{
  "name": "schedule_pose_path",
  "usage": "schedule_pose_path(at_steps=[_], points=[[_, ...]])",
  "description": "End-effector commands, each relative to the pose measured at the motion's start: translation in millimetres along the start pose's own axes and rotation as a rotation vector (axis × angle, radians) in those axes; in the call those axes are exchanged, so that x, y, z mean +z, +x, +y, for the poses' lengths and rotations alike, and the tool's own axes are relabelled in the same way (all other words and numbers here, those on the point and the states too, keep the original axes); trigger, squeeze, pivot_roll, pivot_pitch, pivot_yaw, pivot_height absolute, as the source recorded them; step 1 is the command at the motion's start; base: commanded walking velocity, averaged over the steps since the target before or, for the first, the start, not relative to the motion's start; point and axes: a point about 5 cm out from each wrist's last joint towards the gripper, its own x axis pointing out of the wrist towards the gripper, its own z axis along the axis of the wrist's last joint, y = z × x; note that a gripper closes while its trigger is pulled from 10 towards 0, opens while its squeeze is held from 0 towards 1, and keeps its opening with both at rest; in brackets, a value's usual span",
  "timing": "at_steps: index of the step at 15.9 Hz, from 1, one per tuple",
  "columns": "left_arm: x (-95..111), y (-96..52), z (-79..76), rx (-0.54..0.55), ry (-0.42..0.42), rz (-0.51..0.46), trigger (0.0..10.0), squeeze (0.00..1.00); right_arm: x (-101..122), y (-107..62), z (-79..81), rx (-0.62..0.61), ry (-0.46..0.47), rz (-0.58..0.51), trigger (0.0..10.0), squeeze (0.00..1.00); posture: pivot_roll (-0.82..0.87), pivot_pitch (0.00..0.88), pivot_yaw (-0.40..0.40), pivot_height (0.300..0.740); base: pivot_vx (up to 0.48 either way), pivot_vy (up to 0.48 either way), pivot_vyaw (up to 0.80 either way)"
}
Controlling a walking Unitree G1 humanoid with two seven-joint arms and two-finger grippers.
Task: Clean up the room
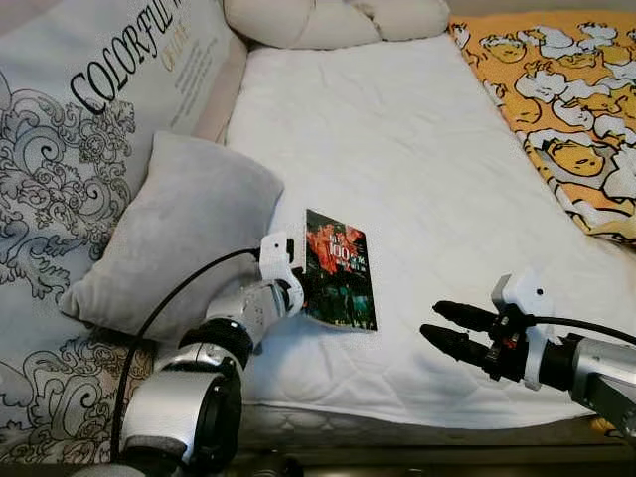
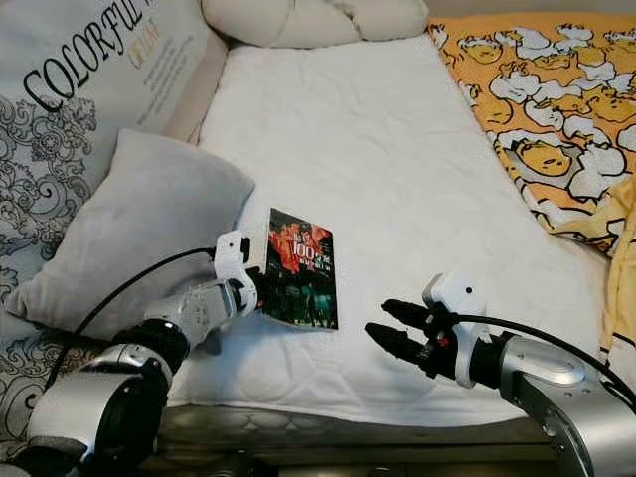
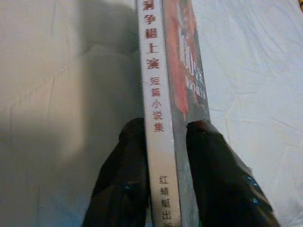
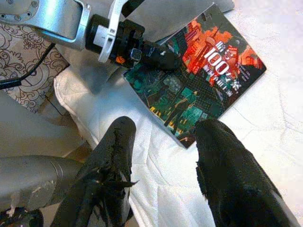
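Nearest you, at the lower right of the left eye view, your right gripper (image 1: 444, 326) hovers over the front of the white mattress (image 1: 397, 149) with its two fingers apart and nothing between them. At lower centre your left gripper (image 1: 296, 283) is clamped on the one book (image 1: 341, 270), a dark cover with white lettering; the left wrist view shows a finger (image 3: 124, 182) on each side of its spine. The book's lower edge sits on the mattress just beside the grey pillow (image 1: 179, 238), which lies at the left of the frame and crowds the left arm. You have no containers in sight. Farther back, a patterned duvet (image 1: 70, 129) fills the upper left, one cream cushion (image 1: 333, 20) sits at the top centre, and one orange cartoon blanket (image 1: 566, 109) drapes the upper right.
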Motion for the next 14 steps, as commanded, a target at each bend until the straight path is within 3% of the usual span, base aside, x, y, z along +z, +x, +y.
schedule_pose_path(at_steps=[1, 7, 12, 13, 14], points=[[10, -0.7, -1.0, -0.001, 0.039, -0.025, 10.0, 1.0, 5, -3.3, -0.3, -0.005, -0.02, -0.004, 10.0, 0.0, -0.14, 0.094, 0.102, 0.74, 0.0, 0.0, 0.0], [15, -4.3, 8.4, 0.042, 0.153, 0.001, 10.0, 1.0, 4, -2.0, -1.5, -0.006, -0.016, -0.002, 10.0, 0.0, -0.14, 0.077, 0.103, 0.74, 0.0, 0.0, 0.0], [17, -6.7, 13.5, 0.047, 0.182, 0.007, 10.0, 1.0, 5, 0.6, -2.9, -0.011, -0.017, -0.009, 10.0, 0.0, -0.12, 0.053, 0.099, 0.74, 0.0, 0.0, 0.0], [21, -7.4, 12.9, 0.036, 0.238, -0.005, 10.0, 1.0, 5, 0.3, -3.8, -0.022, -0.015, -0.016, 10.0, 0.0, -0.12, 0.03, 0.097, 0.74, 0.0, 0.0, 0.0], [24, -8.5, 14.0, 0.041, 0.306, -0.016, 10.0, 0.0, 4, 0.0, -4.4, -0.034, -0.013, -0.022, 10.0, 0.0, -0.11, 0.015, 0.094, 0.74, 0.0, 0.0, 0.0]])
